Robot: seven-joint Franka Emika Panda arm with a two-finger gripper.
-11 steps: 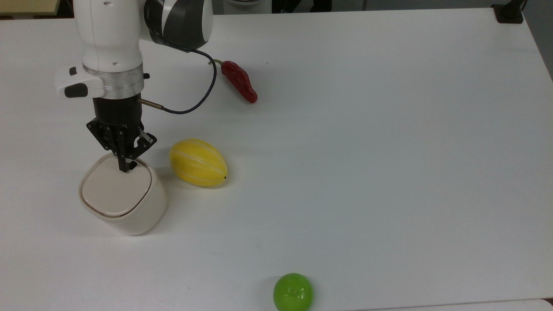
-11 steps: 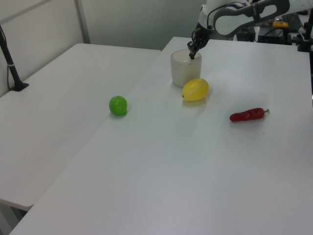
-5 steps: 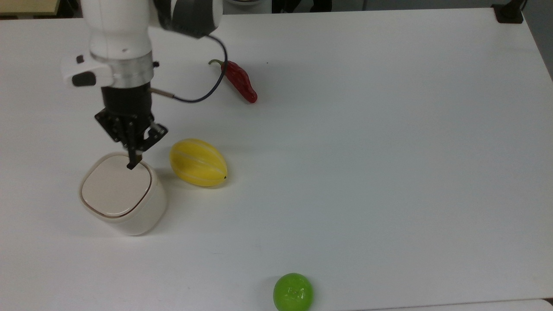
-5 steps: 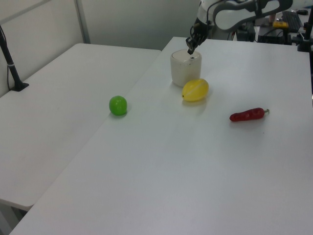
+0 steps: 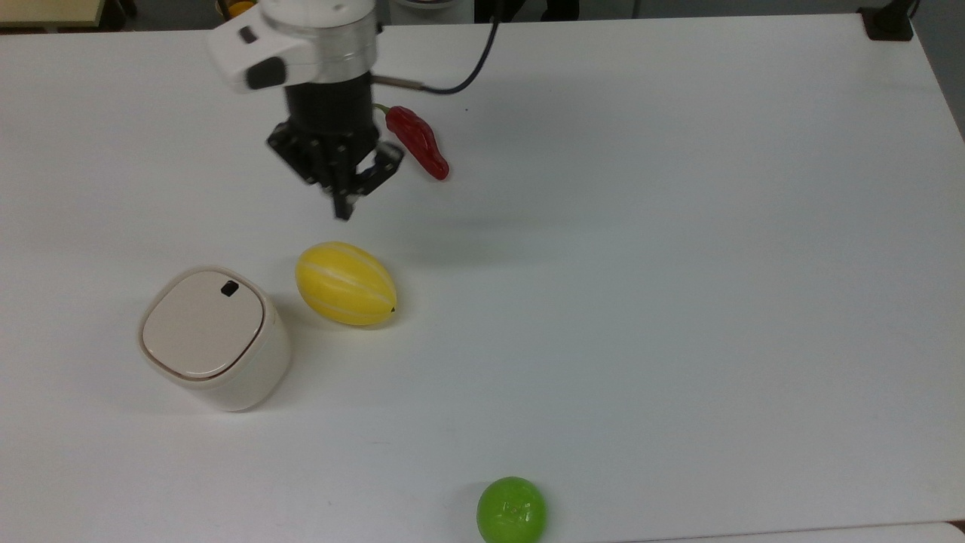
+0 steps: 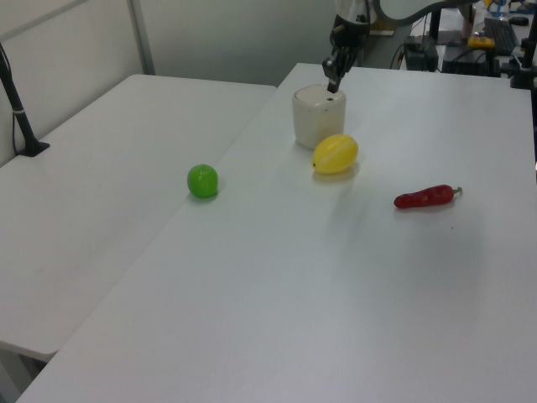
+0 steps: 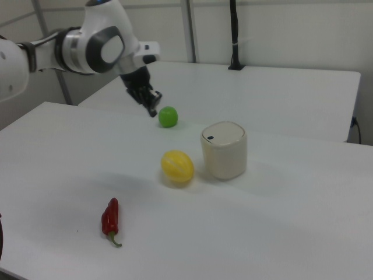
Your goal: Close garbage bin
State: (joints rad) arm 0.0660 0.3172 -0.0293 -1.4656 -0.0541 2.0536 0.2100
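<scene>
The garbage bin (image 5: pixel 215 339) is a cream rounded-square tub on the white table, at the top view's left. Its flat lid lies down flush with the rim, and a small black mark (image 5: pixel 228 287) shows near one corner. The bin (image 6: pixel 319 116) also stands in the left view, and the bin (image 7: pixel 224 150) in the right view. My gripper (image 5: pixel 343 213) hangs in the air, apart from the bin, up and to the right of it in the top view. Its fingers are shut with nothing between them. The gripper (image 6: pixel 333 85) and the gripper (image 7: pixel 153 110) appear raised above the table.
A yellow melon (image 5: pixel 345 283) lies just right of the bin in the top view. A red chili (image 5: pixel 418 142) lies farther back, close beside the gripper's wrist. A green ball (image 5: pixel 511 510) sits near the table's (image 5: pixel 678 226) front edge.
The gripper has lifted off the bin's lid and moved up and to the right in the top view. The lid's black mark, covered before by the fingertips, is now exposed.
</scene>
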